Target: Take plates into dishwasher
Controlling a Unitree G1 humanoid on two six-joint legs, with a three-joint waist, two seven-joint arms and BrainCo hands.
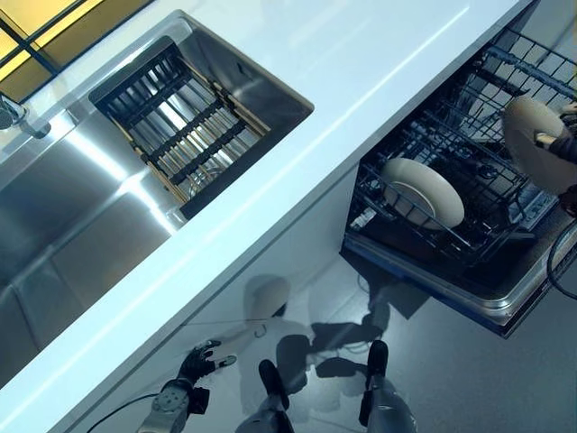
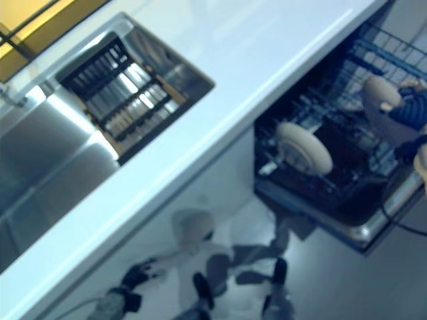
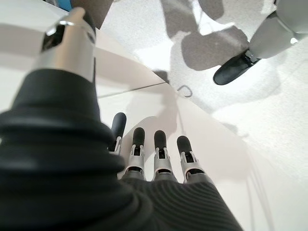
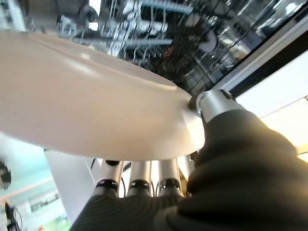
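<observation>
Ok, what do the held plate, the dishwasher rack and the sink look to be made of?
Held plate in the right hand: likely glazed ceramic, cream with a soft sheen. Rack: thin dark wire, probably coated metal. Sink: brushed stainless steel, going by its streaky bright reflections.

right robot hand [image 1: 566, 144] cut off, held plate [image 1: 534, 140] cropped

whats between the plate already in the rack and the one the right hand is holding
Only bare wire tines of the dishwasher rack separate the racked plate from the held plate in the right hand, as the left eye view shows.
</observation>
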